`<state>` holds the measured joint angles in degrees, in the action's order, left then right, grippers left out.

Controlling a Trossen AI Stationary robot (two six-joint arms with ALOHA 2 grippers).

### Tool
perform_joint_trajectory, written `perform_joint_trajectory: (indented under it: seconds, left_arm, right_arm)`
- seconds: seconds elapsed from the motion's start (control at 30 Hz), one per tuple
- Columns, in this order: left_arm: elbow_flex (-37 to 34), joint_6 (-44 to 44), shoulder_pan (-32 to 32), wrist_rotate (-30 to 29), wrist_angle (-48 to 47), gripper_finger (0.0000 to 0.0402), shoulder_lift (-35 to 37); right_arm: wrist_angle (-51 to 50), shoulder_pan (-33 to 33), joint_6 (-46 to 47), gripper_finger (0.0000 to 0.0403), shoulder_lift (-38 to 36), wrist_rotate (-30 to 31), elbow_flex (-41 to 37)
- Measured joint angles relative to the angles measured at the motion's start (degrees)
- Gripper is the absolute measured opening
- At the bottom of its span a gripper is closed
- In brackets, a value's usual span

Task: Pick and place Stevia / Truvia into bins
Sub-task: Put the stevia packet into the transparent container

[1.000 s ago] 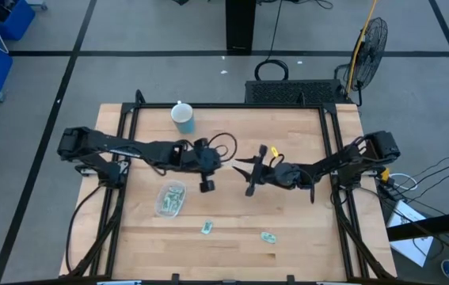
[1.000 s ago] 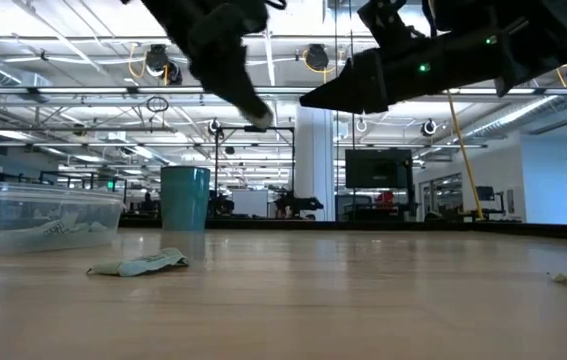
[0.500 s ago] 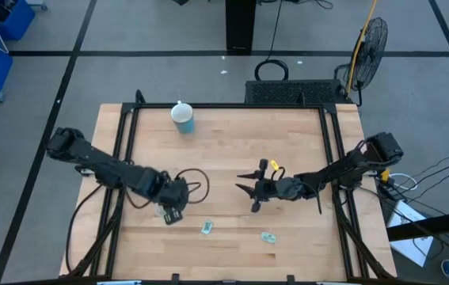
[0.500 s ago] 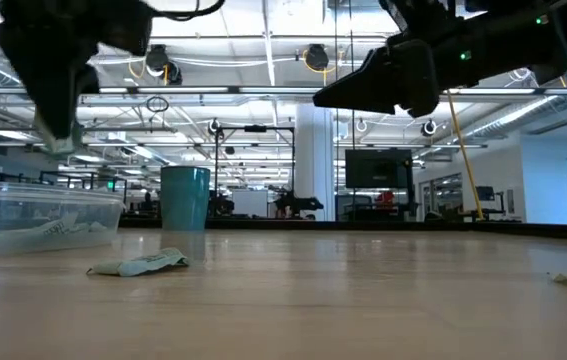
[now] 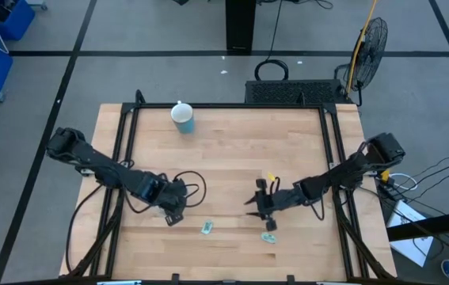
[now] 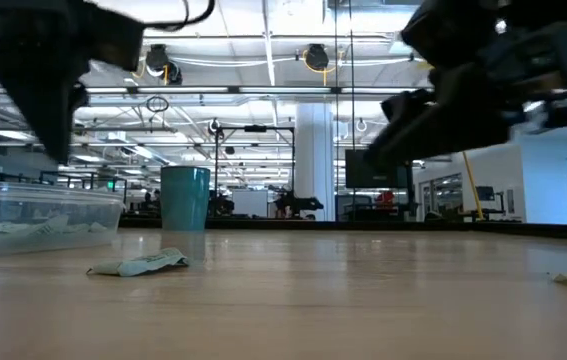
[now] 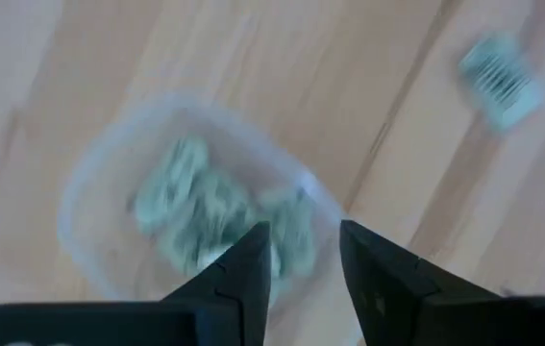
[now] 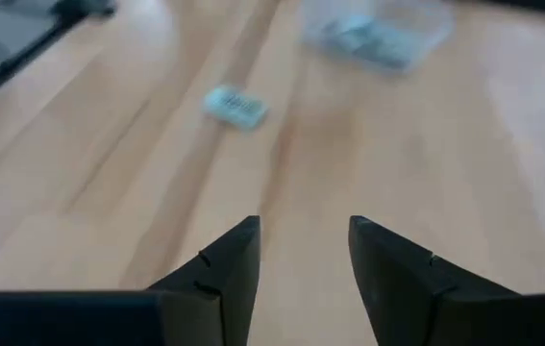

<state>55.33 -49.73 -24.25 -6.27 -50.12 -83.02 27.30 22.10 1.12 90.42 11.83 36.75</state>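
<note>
High view: left gripper (image 5: 172, 212), fingers parted and empty, above clear rounded plastic tub (image 7: 184, 197) of crumpled green packets. Right gripper (image 5: 268, 219), parted, empty, with flat packet (image 5: 268, 237) at its 6 o'clock on wooden table (image 5: 232, 150); another packet (image 5: 207, 228) at 9.

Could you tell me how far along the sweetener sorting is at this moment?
Mostly done: several packets lie in the clear tub. The left gripper hangs open and empty above it. Two loose packets remain on the table; the open right gripper is near the second.
</note>
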Motion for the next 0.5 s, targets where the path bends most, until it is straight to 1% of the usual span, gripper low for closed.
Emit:
perform_joint_trajectory:
  seconds: [0.1, 0.2, 0.33, 0.5]
  left_arm:
    - [2.03, 4.21, 0.0, -2.78, 3.76, 0.0127, 0.0]
    - [3.15, 9.14, 0.0, -3.75, 10.69, 0.0121, 0.09]
    - [3.15, 15.85, 0.0, -3.87, 19.67, 0.0113, 0.09]
    - [3.15, 20.32, 0.43, -6.28, 23.73, 0.0107, 0.07]
  right_arm:
    - [-6.6, 2.72, -0.11, 0.0159, -1.51, -0.17, 0.71]
    - [-14.36, 6.03, 1.95, 0.0159, -3.14, -0.18, 1.95]
    - [-20.25, 9.42, 9.45, 0.0156, -2.82, -4.64, 2.1]
    - [-24.94, 11.77, 18.4, 0.0155, -2.09, -3.04, 1.41]
